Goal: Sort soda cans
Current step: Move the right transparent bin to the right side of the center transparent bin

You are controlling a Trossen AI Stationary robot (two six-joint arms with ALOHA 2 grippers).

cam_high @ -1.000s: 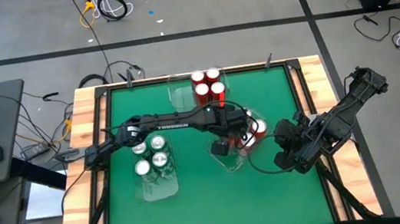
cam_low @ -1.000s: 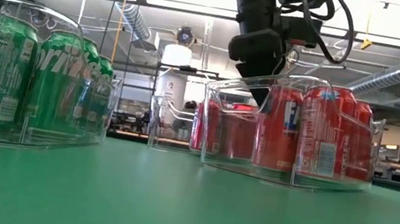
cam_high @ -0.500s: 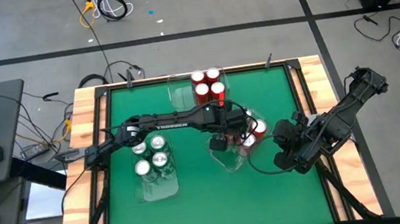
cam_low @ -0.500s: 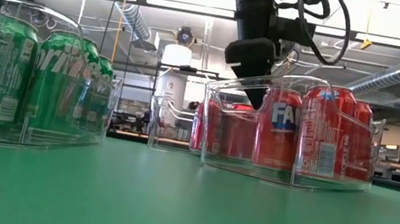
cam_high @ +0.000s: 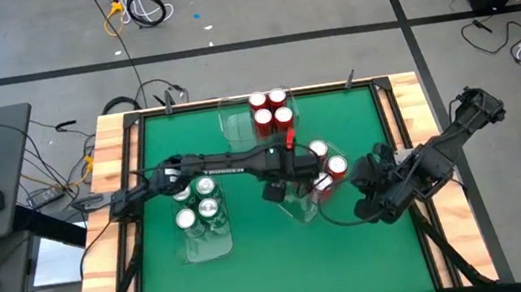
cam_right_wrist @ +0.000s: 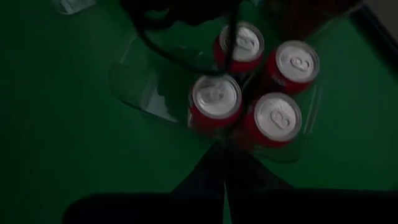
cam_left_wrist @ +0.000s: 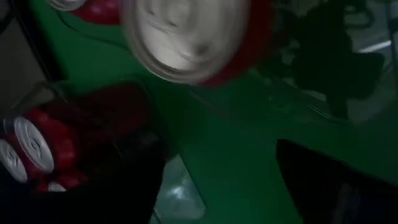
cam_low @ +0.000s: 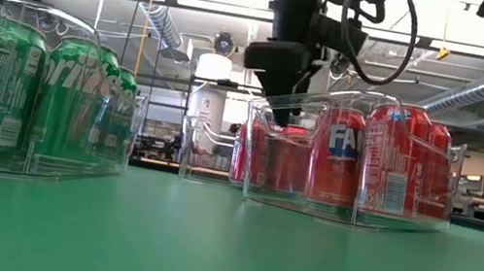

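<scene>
So the four red soda cans (cam_right_wrist: 215, 98) that matter here sit in a two-by-two block inside the middle clear tray (cam_high: 294, 207), packed at the end of it nearest the right arm. All four stand upright, long axis straight up, silver tops (cam_right_wrist: 277, 116) facing the ceiling and touching or nearly touching each other. The other half of that tray looks bare.

The left tool (cam_high: 274, 189) hangs above the tray's bare end, so the cans lie from it toward the right arm's side. Its fingers (cam_left_wrist: 329, 180) are apart with only green counter (cam_high: 255, 258) between them, nothing gripped. It's the nearer arm, I'd say, though not by much.

The right tool (cam_high: 362, 205) waits just past the tray's opposite end, fingers together, holding nothing.

Farther out from that tray: four more red cans (cam_high: 271, 110) in a tray toward the counter's far edge, and four green cans (cam_high: 197, 201) in a tray over on the left arm's side. By my count all twelve are binned by colour, so the sorting looks basically finished.
</scene>
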